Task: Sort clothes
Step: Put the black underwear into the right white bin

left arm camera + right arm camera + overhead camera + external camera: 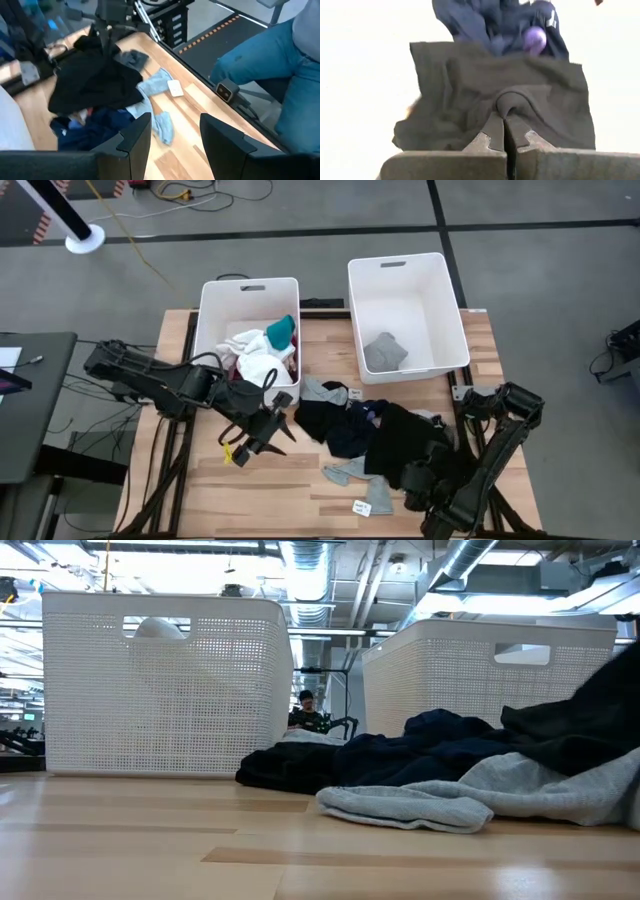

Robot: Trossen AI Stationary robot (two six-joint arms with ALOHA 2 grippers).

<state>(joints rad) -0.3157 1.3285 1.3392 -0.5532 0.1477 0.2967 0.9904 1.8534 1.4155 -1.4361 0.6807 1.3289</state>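
Pinching black garment [495,115] in closed right gripper [506,131], left gripper [172,132] hovering parted and empty, unreadable white tag [175,88] lying ahead of it.

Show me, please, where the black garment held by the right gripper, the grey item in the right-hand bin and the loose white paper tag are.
black garment [470,95]: right wrist view, the bunched cloth just ahead of the shut fingers.
grey item [384,352]: high view, its middle.
white paper tag [361,506]: high view, its centre.

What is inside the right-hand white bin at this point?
The right-hand bin holds one crumpled grey garment near its front wall, with bare white floor around it. Anything beneath that garment is covered.
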